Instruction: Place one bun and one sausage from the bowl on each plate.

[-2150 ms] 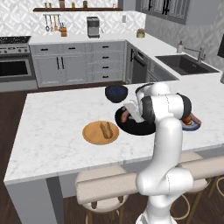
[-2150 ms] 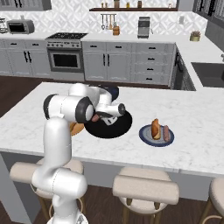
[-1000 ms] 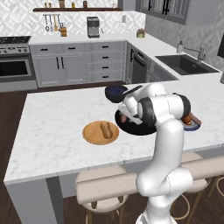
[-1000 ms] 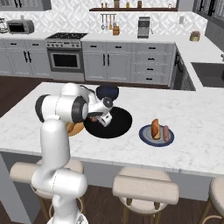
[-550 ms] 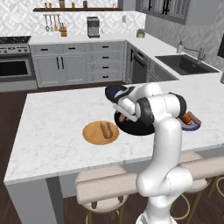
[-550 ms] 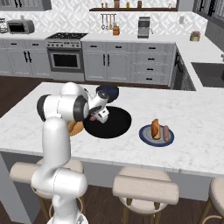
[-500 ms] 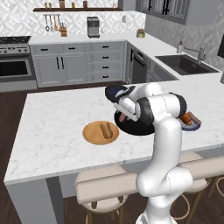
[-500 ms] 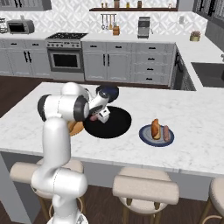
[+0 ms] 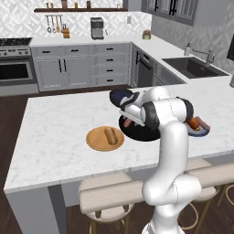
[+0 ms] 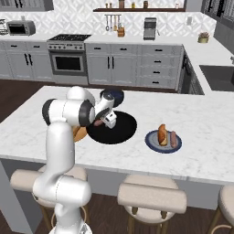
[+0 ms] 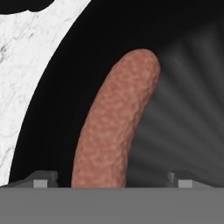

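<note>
Gripper (image 11: 112, 178) jaws spread wide, low in bowl (image 11: 57, 109) — sausage (image 11: 114, 127) btwn fingertips, not pinched.

The sausage (image 11: 114, 127) is cut off at its lower end.

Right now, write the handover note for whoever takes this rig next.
End effector: open, low in the large black bowl, fingertips either side of the last reddish-brown sausage, not gripped.
Blue-grey plate: orange-brown bun and pinkish sausage on it, done.
Tan wooden plate: paler bun only.
Left: grip the sausage, move it to the wooden plate.
</note>
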Tool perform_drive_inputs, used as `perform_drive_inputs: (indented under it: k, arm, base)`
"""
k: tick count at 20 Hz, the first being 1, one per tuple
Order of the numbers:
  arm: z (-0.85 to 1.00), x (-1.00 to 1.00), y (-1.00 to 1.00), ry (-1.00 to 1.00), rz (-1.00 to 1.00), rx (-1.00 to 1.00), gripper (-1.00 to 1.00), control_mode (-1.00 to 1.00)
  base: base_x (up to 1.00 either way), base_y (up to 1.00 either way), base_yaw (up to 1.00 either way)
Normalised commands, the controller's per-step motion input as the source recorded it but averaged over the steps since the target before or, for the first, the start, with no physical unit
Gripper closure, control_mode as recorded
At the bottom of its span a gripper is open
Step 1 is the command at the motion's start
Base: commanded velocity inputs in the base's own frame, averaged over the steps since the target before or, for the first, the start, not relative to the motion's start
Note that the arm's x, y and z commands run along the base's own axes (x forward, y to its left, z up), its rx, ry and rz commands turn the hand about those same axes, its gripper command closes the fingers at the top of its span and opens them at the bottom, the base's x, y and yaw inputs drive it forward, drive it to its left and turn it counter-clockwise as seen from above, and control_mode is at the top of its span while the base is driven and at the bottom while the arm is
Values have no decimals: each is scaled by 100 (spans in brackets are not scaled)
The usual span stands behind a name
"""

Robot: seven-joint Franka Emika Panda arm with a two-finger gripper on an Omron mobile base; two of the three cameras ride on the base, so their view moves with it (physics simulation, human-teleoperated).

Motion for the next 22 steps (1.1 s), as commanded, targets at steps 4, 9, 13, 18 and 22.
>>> perform_drive_inputs:
  k: [4,9,13,18,22]
  arm:
    - [-32,0,37,0,1,6,-100,-100]
    - [-74,0,29,2,2,4,100,-100]
    - [-74,0,39,0,1,0,100,-100]
    - [-46,0,47,0,1,0,100,-100]
    - [-9,0,37,4,0,0,100,-100]
  base:
    - [0,0,0]
    - [0,0,0]
    - [0,0,0]
    - [0,0,0]
    - [0,0,0]
